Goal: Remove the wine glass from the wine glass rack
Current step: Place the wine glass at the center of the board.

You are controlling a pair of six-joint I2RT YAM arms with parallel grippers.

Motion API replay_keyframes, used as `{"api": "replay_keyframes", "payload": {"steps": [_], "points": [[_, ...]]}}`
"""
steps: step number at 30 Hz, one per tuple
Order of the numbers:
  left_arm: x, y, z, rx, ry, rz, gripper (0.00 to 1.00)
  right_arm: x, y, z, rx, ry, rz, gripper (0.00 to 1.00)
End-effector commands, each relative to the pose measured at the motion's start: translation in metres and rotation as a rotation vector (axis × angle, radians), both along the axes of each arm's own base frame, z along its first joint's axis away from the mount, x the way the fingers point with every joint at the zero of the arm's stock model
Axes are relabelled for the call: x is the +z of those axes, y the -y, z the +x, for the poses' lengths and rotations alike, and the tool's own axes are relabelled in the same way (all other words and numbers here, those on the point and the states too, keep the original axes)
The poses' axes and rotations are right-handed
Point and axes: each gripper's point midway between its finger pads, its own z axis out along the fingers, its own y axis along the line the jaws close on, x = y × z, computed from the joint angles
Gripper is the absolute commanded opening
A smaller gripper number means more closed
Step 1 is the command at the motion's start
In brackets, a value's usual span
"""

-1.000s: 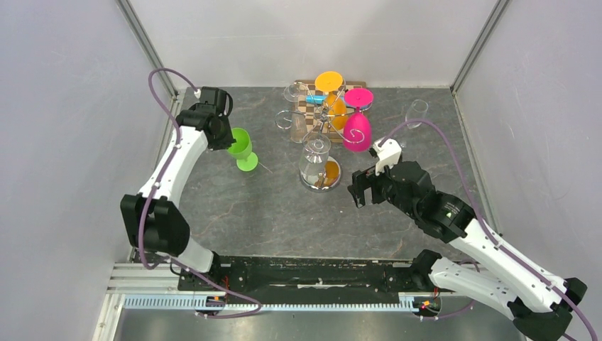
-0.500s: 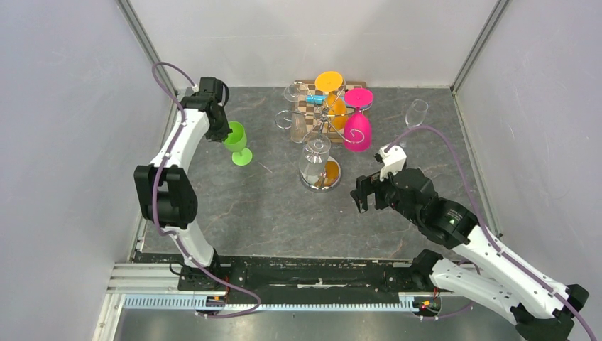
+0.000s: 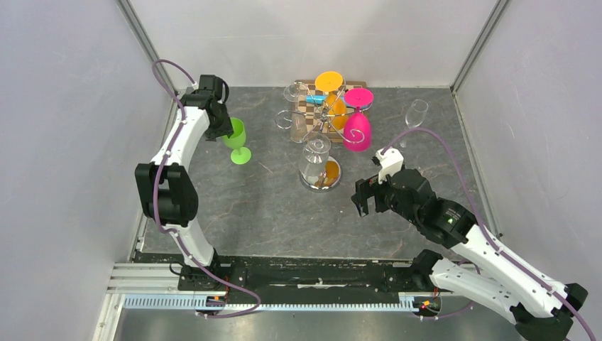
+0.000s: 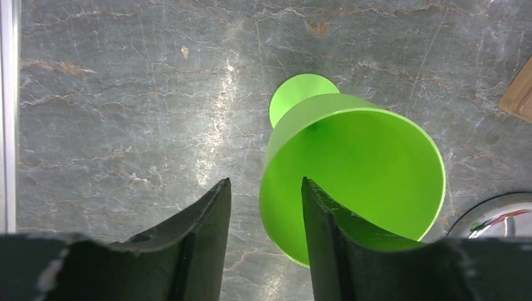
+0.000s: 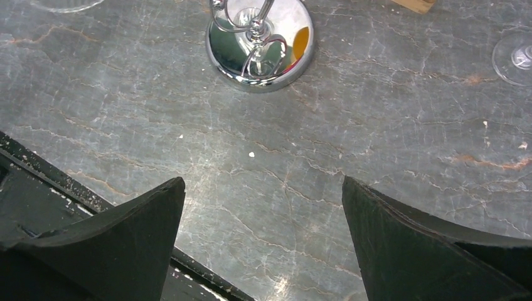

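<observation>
Between the fingers of your left claw [image 4: 266,185] runs the rim wall of the green wine glass [image 4: 357,182]: 1 finger sits inside the bowl, the other outside it. The 2 are only a little apart, and a sliver of table [image 4: 125,125] shows between the outer finger and the wall, so I judge the hold loose rather than clamped. The glass stands upright on its own foot directly under that claw, well clear of the wine glass rack [image 5: 276,66], so this 1 looks delivered, and pinching the rim kept the stem free to set it down. Your right claw [image 5: 262,182] hangs empty over bare table with its fingers spread wide, the rack's mirror base just ahead of it, probably waiting for its turn. By count there is 1 rack and 1 green glass. Hanging foot-up from the rack's arms are 1 pink glass [image 3: 357,131], 1 orange glass [image 3: 335,106] and at least 2 clear hanging glasses [image 3: 314,162], the exact number hard to read. Another clear glass [image 3: 416,110] stands alone beyond the right claw.
</observation>
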Motion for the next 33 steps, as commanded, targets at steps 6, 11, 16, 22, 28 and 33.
{"api": "replay_keyframes", "payload": {"steps": [6,11,16,22,28,33], "points": [[0.051,-0.001,-0.001,-0.047,0.120,0.007,0.67,0.024,0.001,0.004,0.007,0.048,0.002,0.98],[0.074,0.005,-0.013,-0.068,0.186,-0.031,0.76,0.043,0.004,0.006,-0.008,0.091,0.016,0.98],[0.088,0.018,-0.031,-0.129,0.248,-0.089,0.79,0.064,0.010,0.009,-0.040,0.129,0.031,0.98],[0.100,0.028,-0.056,-0.175,0.312,-0.144,0.77,0.104,0.022,0.015,-0.095,0.200,0.033,0.98],[0.110,0.049,-0.082,-0.253,0.368,-0.243,0.75,0.138,0.006,0.012,-0.035,0.198,0.106,0.95],[0.108,0.067,-0.103,-0.319,0.377,-0.322,0.72,0.160,-0.019,0.008,0.033,0.166,0.210,0.92]]}}
